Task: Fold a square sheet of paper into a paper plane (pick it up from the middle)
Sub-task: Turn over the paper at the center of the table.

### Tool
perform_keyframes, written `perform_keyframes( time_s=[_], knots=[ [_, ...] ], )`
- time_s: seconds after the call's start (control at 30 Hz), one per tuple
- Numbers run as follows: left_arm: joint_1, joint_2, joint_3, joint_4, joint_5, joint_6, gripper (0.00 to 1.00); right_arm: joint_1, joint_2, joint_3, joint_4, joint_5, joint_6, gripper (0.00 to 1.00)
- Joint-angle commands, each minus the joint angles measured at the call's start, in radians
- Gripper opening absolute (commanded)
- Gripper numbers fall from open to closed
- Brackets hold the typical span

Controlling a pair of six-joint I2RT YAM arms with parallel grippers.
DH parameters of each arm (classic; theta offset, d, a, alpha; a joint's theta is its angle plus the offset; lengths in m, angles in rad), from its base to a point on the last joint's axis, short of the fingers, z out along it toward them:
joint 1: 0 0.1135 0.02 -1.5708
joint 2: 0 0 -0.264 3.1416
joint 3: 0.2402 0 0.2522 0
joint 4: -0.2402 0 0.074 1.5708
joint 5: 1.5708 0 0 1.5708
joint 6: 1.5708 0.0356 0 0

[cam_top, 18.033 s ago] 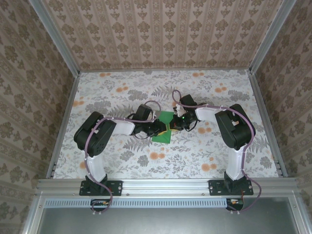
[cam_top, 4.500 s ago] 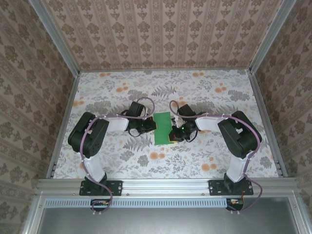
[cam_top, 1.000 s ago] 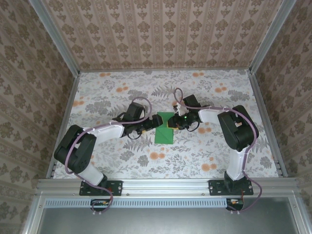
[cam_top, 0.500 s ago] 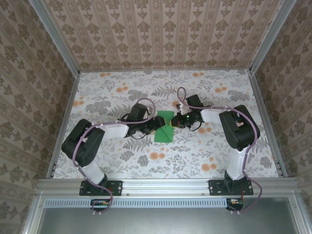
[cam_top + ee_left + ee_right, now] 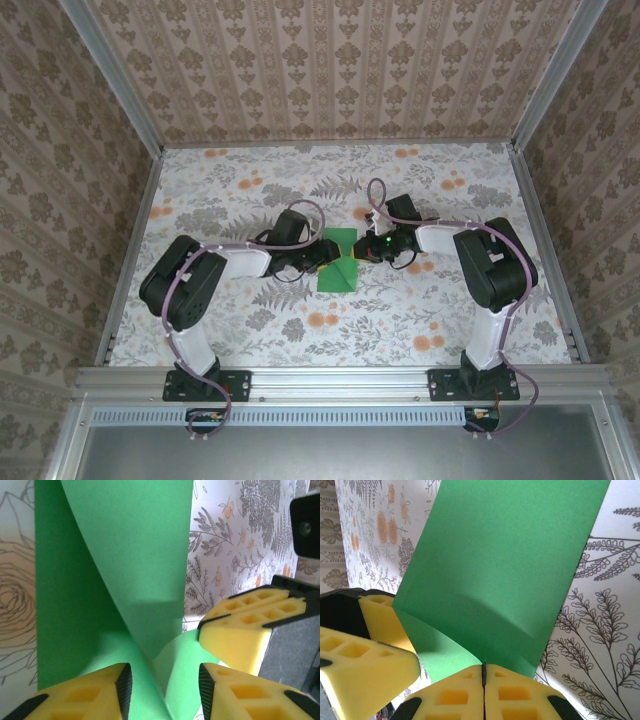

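green sheet bowed at mid-table: right jaws clamped on it, left jaws apart

patterned walls (image 5: 330,70) box in a table (image 5: 250,330) covered with a floral print. the left arm (image 5: 215,275) and the right arm (image 5: 490,265) reach inward from their bases at the near edge and meet near the table's middle. between them is the square sheet of paper (image 5: 340,265), bright green. its near part lies on the table, and its far part is raised and bowed in a soft curve.

the right gripper (image 5: 484,672) is clamped tight on the sheet's lifted edge. its yellow pads are pressed together with only a thin seam between them, and the green paper runs into that seam. the left gripper (image 5: 160,682) sits just beside it, on the other side of the sheet, with its jaws partly apart. a curled fold of the paper passes through the gap between its yellow fingers (image 5: 80,695). whether those fingers actually touch the paper is hard to tell from the wrist view, but they have not closed on it. one yellow pad of the right gripper shows in that same view, just beyond the left gripper's fingers and against the sheet's edge.
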Motion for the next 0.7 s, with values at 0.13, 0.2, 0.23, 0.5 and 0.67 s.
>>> perform_keyframes(
  time_s=[0.13,0.2,0.23,0.5,0.67],
  knots=[
    [0.003,0.046,0.049,0.016,0.033,0.046,0.24,-0.008,-0.038,-0.009,-0.022,0.015,0.003,0.14],
    [0.003,0.046,0.055,0.005,0.028,0.06,0.16,-0.01,-0.061,-0.009,-0.048,0.052,0.002,0.21],
    [0.003,0.045,0.056,-0.005,0.026,0.069,0.14,-0.009,-0.073,-0.01,-0.059,0.068,0.001,0.24],
    [0.001,-0.003,0.103,-0.172,-0.037,0.188,0.02,-0.031,-0.246,-0.055,-0.098,0.231,0.015,0.55],
    [-0.004,-0.1,0.223,-0.514,-0.159,0.35,0.02,-0.047,-0.362,-0.086,-0.123,0.332,0.01,0.68]
  ],
)
